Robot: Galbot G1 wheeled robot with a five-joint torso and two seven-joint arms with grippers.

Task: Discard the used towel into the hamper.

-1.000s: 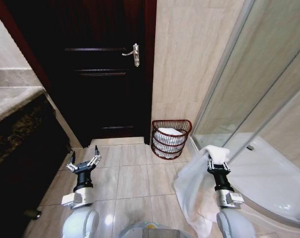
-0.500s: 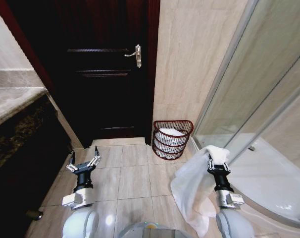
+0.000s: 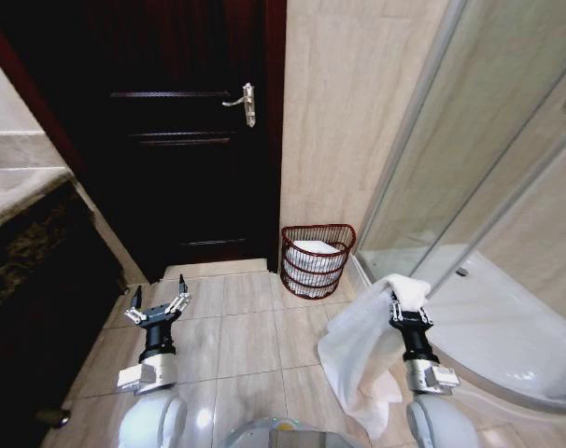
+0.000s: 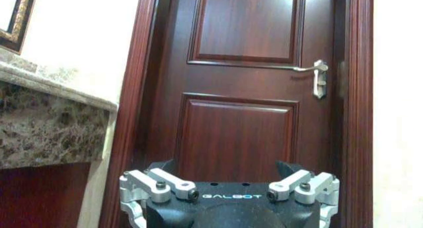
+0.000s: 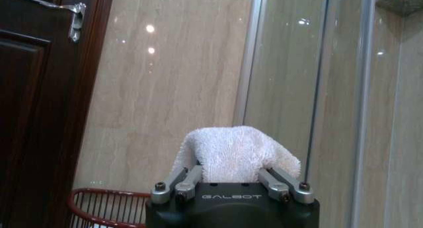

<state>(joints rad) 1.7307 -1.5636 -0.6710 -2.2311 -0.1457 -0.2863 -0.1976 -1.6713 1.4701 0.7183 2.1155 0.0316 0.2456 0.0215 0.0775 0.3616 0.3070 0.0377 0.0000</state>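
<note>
Ahead, hamper (image 3: 317,259) against wall, towel (image 3: 362,350) gripped

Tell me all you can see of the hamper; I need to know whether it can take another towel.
The hamper is a small dark reddish-brown wire basket of open weave, with a rounded rim and sides that taper downward. It stands upright on the tiled floor against the beige wall, between the dark door and the shower enclosure. Something white already lies inside. Its rim also shows in the right wrist view. Neither pincer touches it.
</note>
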